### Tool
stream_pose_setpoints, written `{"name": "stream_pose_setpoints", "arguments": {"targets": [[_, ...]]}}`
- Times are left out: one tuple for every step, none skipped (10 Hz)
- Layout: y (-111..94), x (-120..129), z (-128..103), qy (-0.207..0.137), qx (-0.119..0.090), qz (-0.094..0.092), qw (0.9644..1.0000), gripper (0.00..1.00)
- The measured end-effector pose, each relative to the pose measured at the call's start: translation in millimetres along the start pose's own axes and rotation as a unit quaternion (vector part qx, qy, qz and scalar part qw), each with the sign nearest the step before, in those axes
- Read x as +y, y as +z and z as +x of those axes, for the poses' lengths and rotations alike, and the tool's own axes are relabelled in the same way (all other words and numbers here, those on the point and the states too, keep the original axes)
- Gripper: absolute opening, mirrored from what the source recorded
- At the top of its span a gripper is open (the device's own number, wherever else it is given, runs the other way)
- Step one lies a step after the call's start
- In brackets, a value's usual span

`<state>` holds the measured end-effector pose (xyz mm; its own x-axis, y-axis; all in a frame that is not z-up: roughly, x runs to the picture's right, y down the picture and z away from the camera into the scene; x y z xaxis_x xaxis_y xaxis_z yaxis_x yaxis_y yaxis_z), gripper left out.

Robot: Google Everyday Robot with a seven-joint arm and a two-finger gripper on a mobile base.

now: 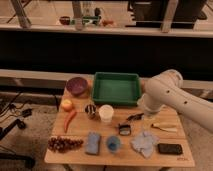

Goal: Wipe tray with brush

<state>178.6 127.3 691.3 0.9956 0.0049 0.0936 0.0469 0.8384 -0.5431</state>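
Note:
The green tray point(116, 88) stands at the back middle of the wooden table, with nothing in it. The black brush point(134, 117) lies on the table just in front of the tray's right front corner. My white arm point(167, 95) reaches in from the right, over the tray's right edge. The gripper point(146, 111) is at the arm's lower end, just right of the brush and high above the table.
A purple bowl point(77, 85) sits left of the tray. A white cup point(105, 113), a dark can point(90, 110), a small black box point(124, 129), a blue cup point(113, 144), a sponge point(92, 142), a cloth point(144, 142), a beige stick tool point(164, 127), a phone point(169, 148) and grapes point(64, 144) fill the front.

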Motion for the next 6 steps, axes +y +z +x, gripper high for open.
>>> {"name": "stream_pose_setpoints", "arguments": {"targets": [[6, 0, -5, -0.006, -0.004, -0.004, 1.0000, 0.80], [14, -3, -10, -0.008, -0.014, -0.010, 0.9998, 0.80], [26, -6, -9, -0.003, -0.019, -0.028, 0.9994, 0.80], [47, -10, -10, 0.002, -0.027, -0.048, 0.9985, 0.80], [60, -12, -12, 0.003, -0.031, -0.059, 0.9978, 0.80], [64, -12, -11, 0.006, -0.031, -0.063, 0.9975, 0.80]]}}
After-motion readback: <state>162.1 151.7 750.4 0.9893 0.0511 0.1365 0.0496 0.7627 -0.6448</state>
